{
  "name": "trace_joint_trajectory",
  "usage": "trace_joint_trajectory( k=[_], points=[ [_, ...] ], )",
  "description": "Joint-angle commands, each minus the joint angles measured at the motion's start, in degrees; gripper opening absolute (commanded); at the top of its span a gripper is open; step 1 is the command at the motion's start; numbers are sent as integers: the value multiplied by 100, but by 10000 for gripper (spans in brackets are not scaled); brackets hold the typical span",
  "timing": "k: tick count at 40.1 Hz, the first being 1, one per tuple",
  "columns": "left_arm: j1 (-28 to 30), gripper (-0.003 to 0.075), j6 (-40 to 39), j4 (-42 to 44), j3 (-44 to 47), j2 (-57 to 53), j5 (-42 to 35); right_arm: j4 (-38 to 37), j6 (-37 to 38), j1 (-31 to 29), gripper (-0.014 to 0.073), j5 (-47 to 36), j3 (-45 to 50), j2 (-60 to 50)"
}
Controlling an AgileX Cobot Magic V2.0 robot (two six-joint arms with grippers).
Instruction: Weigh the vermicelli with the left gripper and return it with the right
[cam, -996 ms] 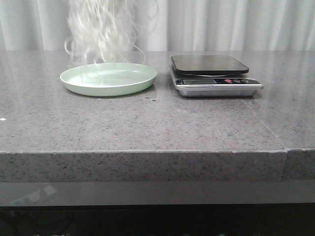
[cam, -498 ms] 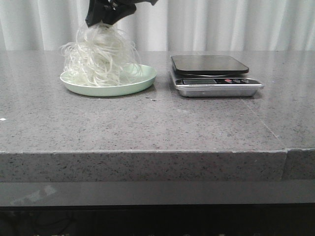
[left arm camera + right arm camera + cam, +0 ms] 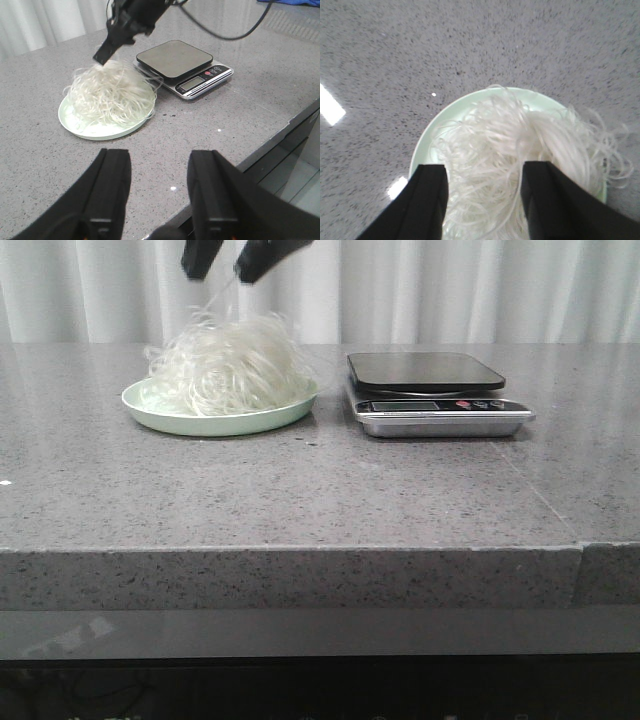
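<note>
The vermicelli (image 3: 228, 370) lies as a fluffy white heap on the pale green plate (image 3: 222, 423), left of the scale (image 3: 428, 372). My right gripper (image 3: 218, 277) hangs open just above the heap, and a thin strand reaches up toward it. In the right wrist view the vermicelli (image 3: 520, 145) fills the plate (image 3: 426, 139) below the open right gripper (image 3: 485, 170). My left gripper (image 3: 159, 160) is open and empty over the table near its front edge, well short of the plate (image 3: 100, 134) and the vermicelli (image 3: 110, 95). It is out of the front view.
The kitchen scale (image 3: 175, 57) with its dark, bare platform stands right of the plate. The grey stone table (image 3: 320, 490) ends in a front edge (image 3: 280, 132) beside the left gripper. White curtains hang behind.
The right gripper came down with the vermicelli, set it on the plate, opened and lifted slightly. The heap now rests spread on the plate.
</note>
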Motion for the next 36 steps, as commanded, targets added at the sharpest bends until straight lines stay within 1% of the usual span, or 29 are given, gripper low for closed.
trace_joint_trajectory(
  k=[1,4,10,13,15,17,21,26,32,36],
  points=[
    [-28,365,-54,0,-139,36,-431,-172,-54,-27,458,-11,-203,-774],
    [-28,365,-54,0,-139,36,-431,-386,-21,-27,458,279,-203,-1053],
    [-28,365,-54,0,-139,36,-431,-906,696,-27,458,1047,-137,-1590],
    [-28,365,-54,0,-139,36,-431,-1176,870,-27,458,1133,109,-1904],
    [-28,365,-54,0,-139,36,-431,-1262,882,-27,458,1036,375,-2098],
    [-28,365,-54,0,-139,36,-431,-1346,948,-27,458,752,739,-2397],
    [-28,365,-54,0,-139,36,-431,-1429,1127,-27,458,64,1762,-3010],
    [-28,365,-54,0,-139,36,-431,-1429,1162,-27,458,-634,3015,-3846],
    [-28,365,-54,0,-139,36,-431,-1429,1164,-27,458,-1135,4331,-4800],
    [-28,365,-54,0,-139,36,-431,-1434,1164,-27,458,-1240,5020,-5415]
  ],
)
